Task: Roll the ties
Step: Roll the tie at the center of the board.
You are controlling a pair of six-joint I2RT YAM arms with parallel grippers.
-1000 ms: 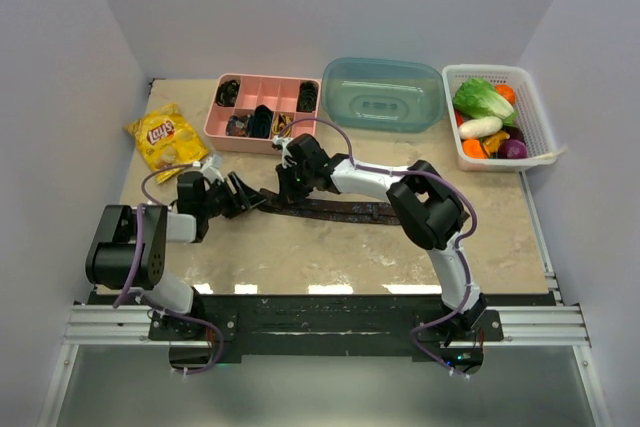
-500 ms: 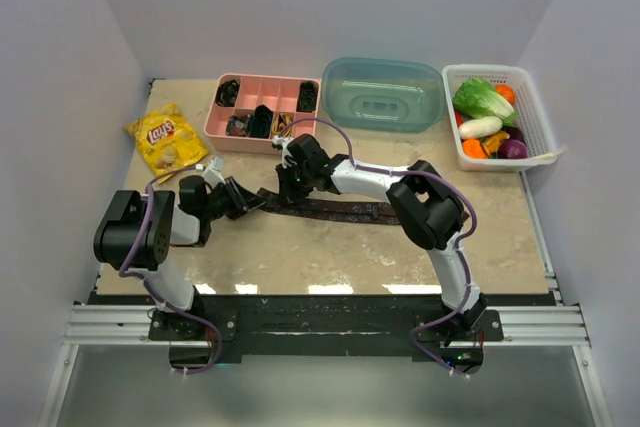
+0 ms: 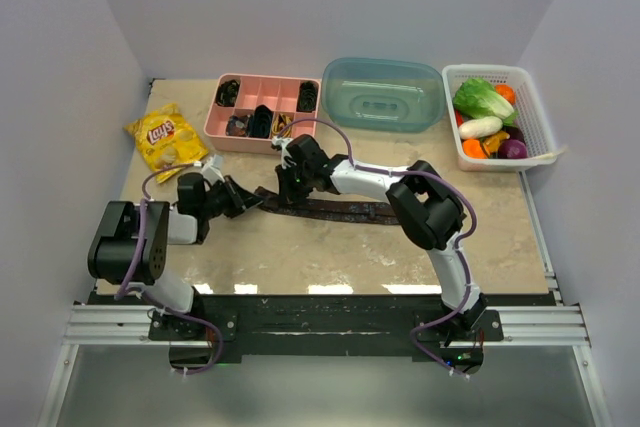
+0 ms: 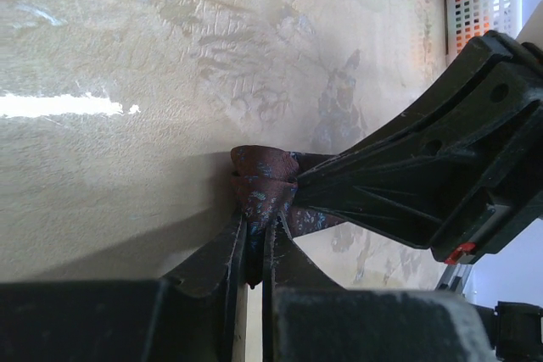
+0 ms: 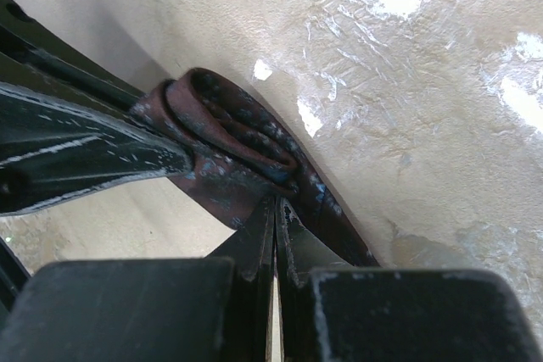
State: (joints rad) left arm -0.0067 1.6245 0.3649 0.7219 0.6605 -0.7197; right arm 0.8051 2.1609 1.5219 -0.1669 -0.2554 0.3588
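Note:
A dark maroon tie (image 3: 345, 211) lies flat across the table's middle, its left end folded into a small coil (image 3: 268, 198). My left gripper (image 3: 256, 200) is shut on that coil from the left; the patterned fabric (image 4: 263, 192) is pinched between its fingers. My right gripper (image 3: 288, 192) is shut on the same coil from behind, clamping the folded layers (image 5: 246, 146). The two grippers meet at the coil. The rest of the tie trails right under the right arm.
A pink divided tray (image 3: 262, 129) with dark coils stands behind the grippers. A chips bag (image 3: 165, 137) lies at the back left. A teal lidded container (image 3: 384, 94) and a white basket of vegetables (image 3: 497, 117) stand at the back right.
The left arm's shoulder and elbow shifted while its gripper stayed at the tie's coiled end. The right gripper and the tie have barely moved.

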